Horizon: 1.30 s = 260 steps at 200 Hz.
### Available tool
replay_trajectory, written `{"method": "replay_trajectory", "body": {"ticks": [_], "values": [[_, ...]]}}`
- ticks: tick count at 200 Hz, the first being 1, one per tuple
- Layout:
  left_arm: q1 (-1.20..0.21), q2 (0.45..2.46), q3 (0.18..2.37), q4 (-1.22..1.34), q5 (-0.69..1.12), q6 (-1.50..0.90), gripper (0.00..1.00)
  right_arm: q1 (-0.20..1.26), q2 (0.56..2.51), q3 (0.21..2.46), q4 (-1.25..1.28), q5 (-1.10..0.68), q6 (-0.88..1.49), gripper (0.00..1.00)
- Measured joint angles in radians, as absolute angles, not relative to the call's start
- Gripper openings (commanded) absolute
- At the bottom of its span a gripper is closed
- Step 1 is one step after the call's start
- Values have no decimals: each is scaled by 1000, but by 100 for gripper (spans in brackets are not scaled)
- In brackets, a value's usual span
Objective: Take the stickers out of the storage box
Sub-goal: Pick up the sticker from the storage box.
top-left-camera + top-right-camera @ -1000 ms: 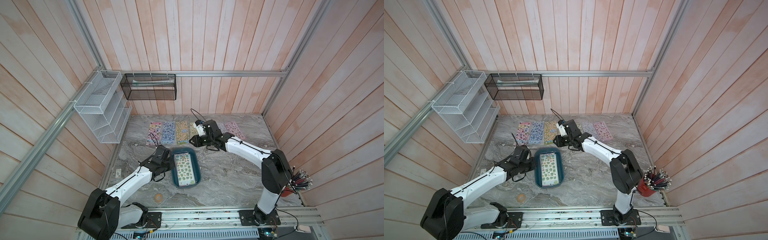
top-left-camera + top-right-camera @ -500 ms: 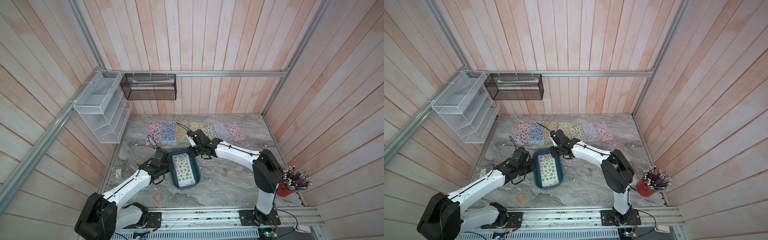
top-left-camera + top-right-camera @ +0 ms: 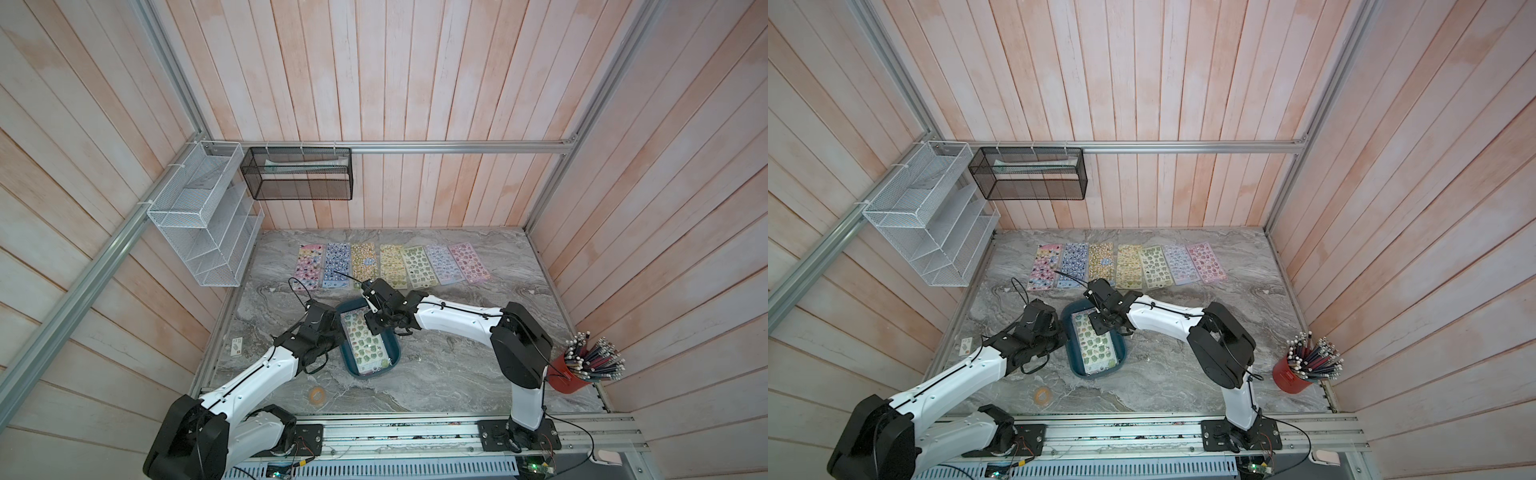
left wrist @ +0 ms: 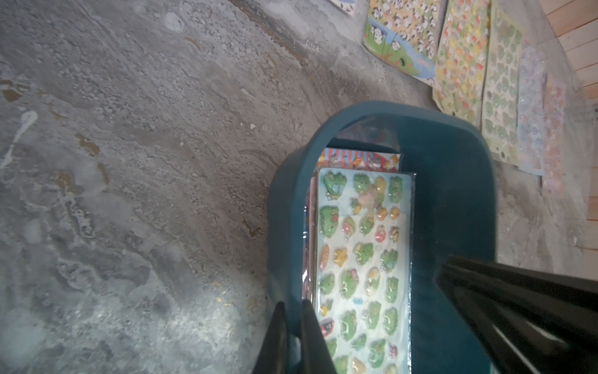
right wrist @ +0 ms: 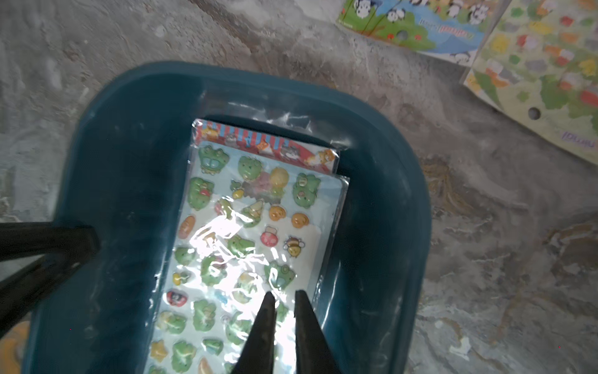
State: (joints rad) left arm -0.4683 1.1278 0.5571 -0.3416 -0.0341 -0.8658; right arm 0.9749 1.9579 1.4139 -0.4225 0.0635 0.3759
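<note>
The left gripper (image 4: 293,307) is clamping the storage box (image 4: 453,155) by one long wall. One finger is sitting outside the teal rim and the other inside, with the plastic pinched between them and no slack showing. In both top views this gripper (image 3: 337,334) is sitting against the box on the side nearest the left arm.

The right gripper (image 5: 284,296) is pointing down into the box from the other side, its tips aiming at the top sheet of the stickers (image 5: 252,207) stacked inside. Its two fingers are standing only a sliver apart, still in the air above the glossy wrap of that sheet of green frogs, near the sheet's edge farther from the left gripper. No film is caught between them yet. Just ahead of these tips, a second sheet (image 5: 259,147) with a red striped header is peeking out from under the top one, toward the box's short end wall.

Well beyond both grippers, clear of the box, seven more sheets (image 3: 392,266) are lying flat side by side in a row on the marble table (image 3: 457,374), with the middle sheets' near ends closest to the right gripper.
</note>
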Motion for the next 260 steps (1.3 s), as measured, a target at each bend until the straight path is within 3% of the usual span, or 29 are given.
{"method": "replay_trajectory", "body": {"ticks": [113, 200, 260], "values": [[-474, 1125, 527, -297, -30, -888, 0, 1000, 2065, 1460, -409, 50, 381, 54], [-474, 1125, 523, -291, -31, -888, 0, 970, 2079, 1467, -386, -49, 375, 51], [-474, 1126, 523, -290, -31, -888, 0, 934, 2077, 1430, -305, -167, 379, 44]]}}
